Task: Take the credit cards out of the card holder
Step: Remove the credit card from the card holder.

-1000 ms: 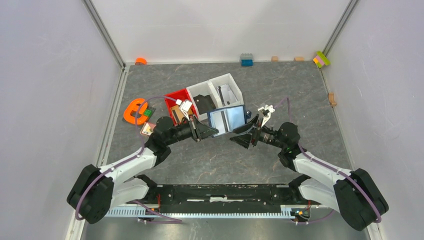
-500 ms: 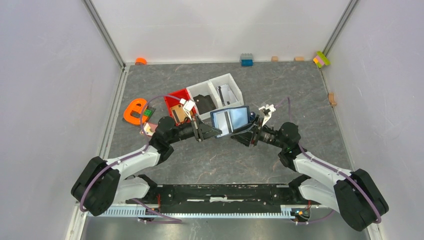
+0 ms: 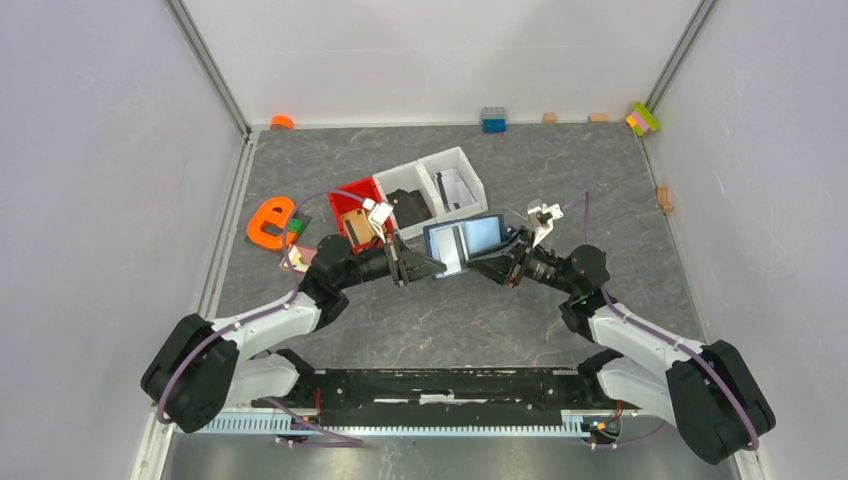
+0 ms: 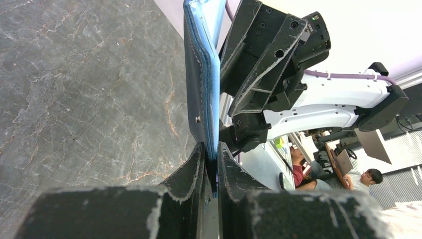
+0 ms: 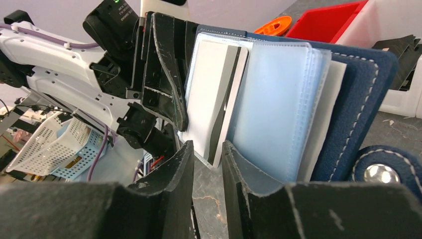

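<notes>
Navy card holder [image 4: 201, 74] pinched by left fingers [image 4: 191, 174] | right fingers [image 5: 169, 191] ajar astride silvery credit card [image 5: 209, 94]

Left wrist view: the card holder [image 4: 201, 74] runs off the top edge, and its lower edge is hidden inside the left claw [image 4: 211, 157].

Right wrist view: the bottom corner of the silvery card [image 5: 211, 94] shows in the gap between the right fingers [image 5: 208, 149]. Contact there is indeterminable. The strap tab [image 5: 398, 155] is cut by the right edge.

Top view: the contents of the white bin [image 3: 448, 156] are a black object and pale items with dark stripes.
</notes>
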Action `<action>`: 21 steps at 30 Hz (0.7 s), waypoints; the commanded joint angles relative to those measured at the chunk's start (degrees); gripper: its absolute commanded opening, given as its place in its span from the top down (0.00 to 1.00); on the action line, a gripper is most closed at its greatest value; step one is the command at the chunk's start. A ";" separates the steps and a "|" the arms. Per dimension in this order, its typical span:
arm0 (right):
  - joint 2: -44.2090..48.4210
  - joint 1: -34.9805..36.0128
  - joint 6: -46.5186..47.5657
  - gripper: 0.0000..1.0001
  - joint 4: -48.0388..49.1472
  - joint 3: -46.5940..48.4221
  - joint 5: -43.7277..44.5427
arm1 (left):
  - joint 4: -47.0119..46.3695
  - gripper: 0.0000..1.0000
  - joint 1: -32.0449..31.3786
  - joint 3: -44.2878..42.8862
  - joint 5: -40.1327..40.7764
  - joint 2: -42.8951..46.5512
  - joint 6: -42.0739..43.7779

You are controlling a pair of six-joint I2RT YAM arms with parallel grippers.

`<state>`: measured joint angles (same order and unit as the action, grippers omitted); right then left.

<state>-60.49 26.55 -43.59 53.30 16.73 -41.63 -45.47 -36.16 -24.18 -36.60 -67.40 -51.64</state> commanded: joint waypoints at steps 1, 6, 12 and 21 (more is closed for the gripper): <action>0.14 -0.18 -1.82 0.68 4.40 -0.24 -1.21 | -1.77 0.98 -0.59 -0.78 -2.07 2.00 0.18; -1.74 -0.18 -2.28 0.61 3.89 0.16 -1.44 | -5.69 0.98 -0.73 -0.35 -3.85 1.75 -1.47; -2.35 -0.18 -0.83 0.53 0.79 1.01 -1.12 | -9.85 0.98 -0.93 0.34 -5.21 1.68 -3.10; -5.78 -0.16 -10.03 0.67 15.76 -0.51 -6.82 | -8.75 0.98 -1.03 0.10 -3.68 0.32 -2.76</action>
<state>-64.51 26.20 -48.36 59.11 16.67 -44.80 -48.86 -36.25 -23.07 -38.22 -66.98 -52.88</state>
